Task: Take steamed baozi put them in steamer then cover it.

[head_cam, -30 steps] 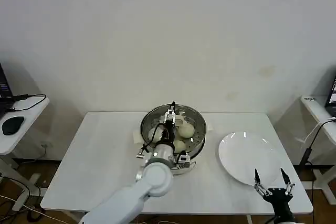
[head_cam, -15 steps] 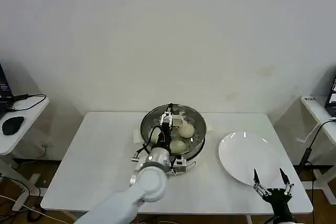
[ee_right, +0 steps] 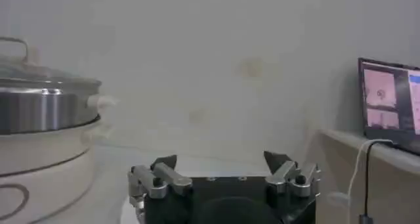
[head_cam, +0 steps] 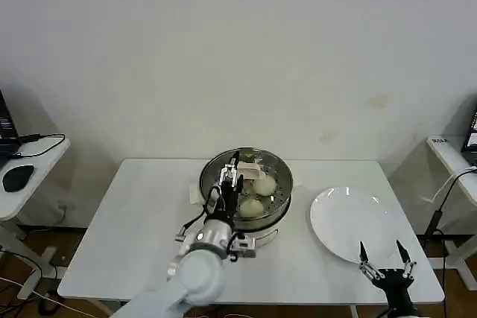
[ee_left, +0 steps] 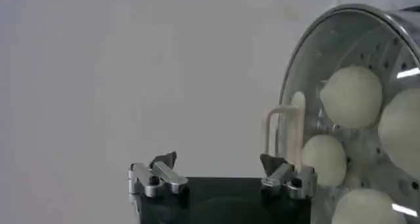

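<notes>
The steamer (head_cam: 277,208) stands at mid-table, a shiny steel pot on a white base (ee_right: 39,173). The cover (head_cam: 274,171), clear glass with a pale handle (ee_left: 281,121), lies on it. Several cream-white baozi (ee_left: 351,97) show through the glass on the perforated tray. My left gripper (head_cam: 229,171) hovers open over the lid's left half, beside the handle, with nothing between its fingers (ee_left: 218,159). My right gripper (head_cam: 383,248) waits open at the table's front right edge, by the white plate (head_cam: 350,221). In the right wrist view its gripper (ee_right: 220,158) is also empty, and the covered steamer (ee_right: 39,107) stands off to one side.
The white plate lies bare to the right of the steamer. A side desk with a black mouse (head_cam: 19,176) stands at far left. Another desk with a lit screen (ee_right: 387,94) stands at far right. Bare tabletop (head_cam: 141,221) stretches left of the steamer.
My left gripper has drawn back from the middle of the lid toward me and to the left, still open. The right gripper has stayed put.
</notes>
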`<action>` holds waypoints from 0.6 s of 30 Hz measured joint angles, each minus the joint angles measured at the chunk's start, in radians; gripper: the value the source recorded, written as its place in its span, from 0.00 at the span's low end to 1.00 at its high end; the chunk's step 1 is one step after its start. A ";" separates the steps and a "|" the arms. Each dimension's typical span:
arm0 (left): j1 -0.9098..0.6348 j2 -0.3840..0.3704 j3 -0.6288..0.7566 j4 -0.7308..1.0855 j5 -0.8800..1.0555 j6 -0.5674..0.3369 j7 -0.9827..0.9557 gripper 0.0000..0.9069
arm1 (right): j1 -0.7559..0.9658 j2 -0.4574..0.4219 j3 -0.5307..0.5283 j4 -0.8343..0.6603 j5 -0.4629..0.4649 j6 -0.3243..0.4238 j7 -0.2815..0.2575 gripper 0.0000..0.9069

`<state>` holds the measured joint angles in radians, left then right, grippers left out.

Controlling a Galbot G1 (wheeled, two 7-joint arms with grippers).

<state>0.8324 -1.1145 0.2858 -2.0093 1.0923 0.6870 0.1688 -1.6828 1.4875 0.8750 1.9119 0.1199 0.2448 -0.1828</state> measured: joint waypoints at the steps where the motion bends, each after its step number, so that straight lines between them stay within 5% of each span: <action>1: 0.025 0.000 -0.016 -0.016 -0.012 -0.011 -0.009 1.00 | -0.001 -0.002 -0.001 0.000 0.001 0.000 0.000 1.00; 8: 0.235 -0.018 -0.200 -0.114 -0.167 -0.143 -0.121 1.00 | -0.003 -0.013 -0.014 0.002 0.006 -0.005 0.002 1.00; 18: 0.537 -0.065 -0.608 -0.149 -0.646 -0.461 -0.326 1.00 | -0.013 -0.036 -0.043 0.027 0.005 -0.016 0.004 1.00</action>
<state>1.3696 -1.1794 -0.3221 -2.1582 0.4458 0.2258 -0.1570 -1.6953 1.4518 0.8324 1.9393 0.1246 0.2284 -0.1786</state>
